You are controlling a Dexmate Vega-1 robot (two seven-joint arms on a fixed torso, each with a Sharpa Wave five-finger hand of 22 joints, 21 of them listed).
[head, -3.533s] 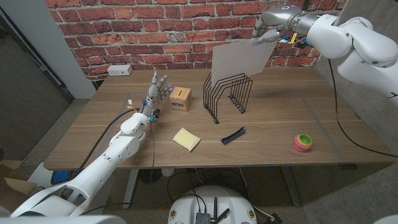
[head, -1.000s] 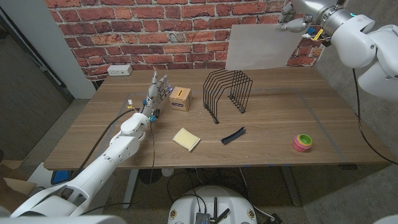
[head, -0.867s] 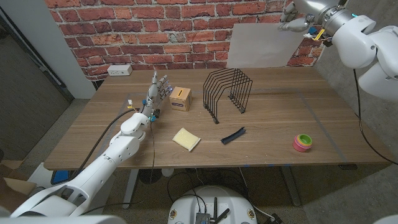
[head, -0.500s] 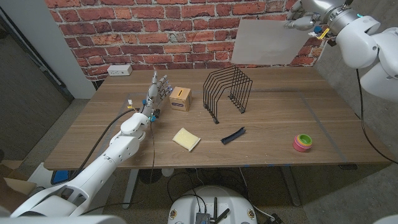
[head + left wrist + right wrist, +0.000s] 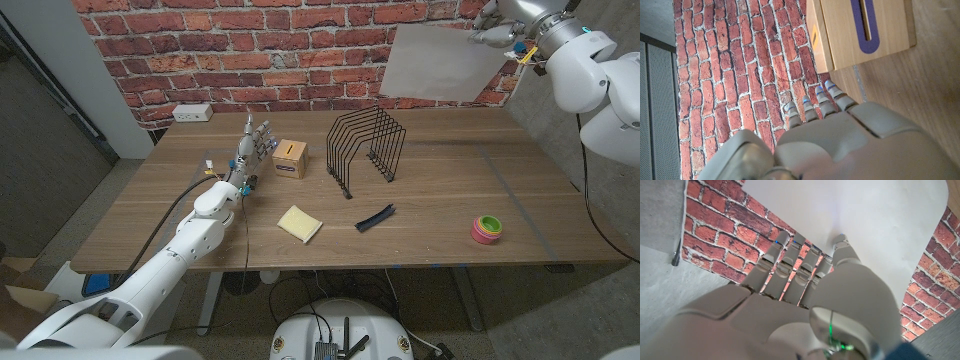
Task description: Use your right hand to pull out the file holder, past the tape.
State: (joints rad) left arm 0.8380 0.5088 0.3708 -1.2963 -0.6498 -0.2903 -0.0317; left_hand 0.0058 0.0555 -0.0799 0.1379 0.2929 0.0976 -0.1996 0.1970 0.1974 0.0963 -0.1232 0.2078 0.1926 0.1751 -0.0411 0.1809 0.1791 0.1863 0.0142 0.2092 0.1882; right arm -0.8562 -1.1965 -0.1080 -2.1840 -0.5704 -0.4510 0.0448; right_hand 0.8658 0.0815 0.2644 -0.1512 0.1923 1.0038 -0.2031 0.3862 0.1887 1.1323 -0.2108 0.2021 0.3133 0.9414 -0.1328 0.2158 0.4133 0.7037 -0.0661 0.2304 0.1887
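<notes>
A flat grey file folder hangs high in the air over the table's far right corner, in front of the brick wall. My right hand pinches its upper right corner; in the right wrist view the fingers lie against the pale sheet. The black wire rack stands on the table with nothing in its slots, below and left of the folder. A green and pink set of nested cups lies near the front right edge. My left hand stands upright beside a wooden box, holding nothing.
A yellow sponge and a black curved piece lie in front of the rack. A white power outlet sits at the table's back left. The slotted wooden box is close ahead of my left hand.
My right hand has lifted the grey folder out of the wire rack and carried it up and to the right. The left arm has stayed still.
</notes>
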